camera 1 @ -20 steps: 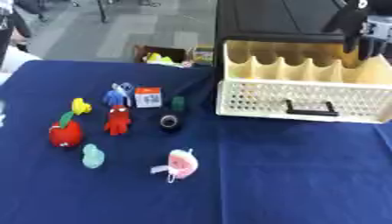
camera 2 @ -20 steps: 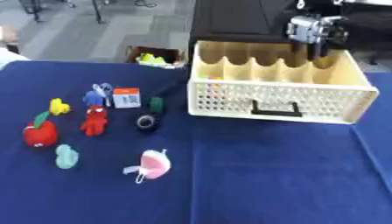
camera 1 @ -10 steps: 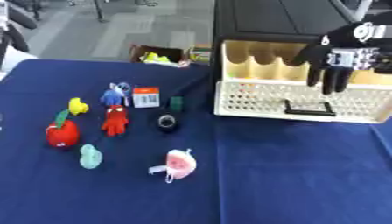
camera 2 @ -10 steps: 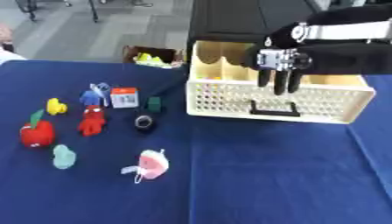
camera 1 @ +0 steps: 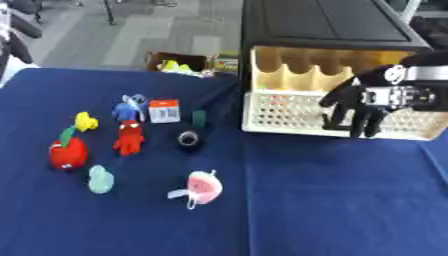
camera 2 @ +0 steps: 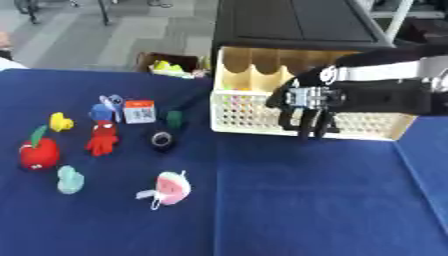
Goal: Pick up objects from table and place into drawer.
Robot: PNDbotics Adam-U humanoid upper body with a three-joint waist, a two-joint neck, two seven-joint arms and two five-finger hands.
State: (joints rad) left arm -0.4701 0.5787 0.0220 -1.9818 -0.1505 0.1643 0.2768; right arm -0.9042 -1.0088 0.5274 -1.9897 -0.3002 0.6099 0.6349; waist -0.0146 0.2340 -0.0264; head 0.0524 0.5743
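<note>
Left eye view shows the desk point(camera 1: 332, 210) with the cream drawer point(camera 1: 289, 107) pulled out at upper right, the right hand point(camera 1: 357, 107) hanging in front of it, fingers angled down and holding nothing. Left of centre sit the toys: a red apple point(camera 1: 66, 154), a pink round toy point(camera 1: 203, 186) and a red figure point(camera 1: 129, 138), probably light and soft, best pinched across the middle. Right eye view shows more of the black forearm point(camera 2: 394, 90); the left hand appears only in the left eye view.

Blue-clothed table point(camera 1: 332, 200): cream drawer point(camera 1: 289, 107), red apple point(camera 1: 66, 152), red figure point(camera 1: 129, 137), pink toy point(camera 1: 203, 186) (perhaps plush).
</note>
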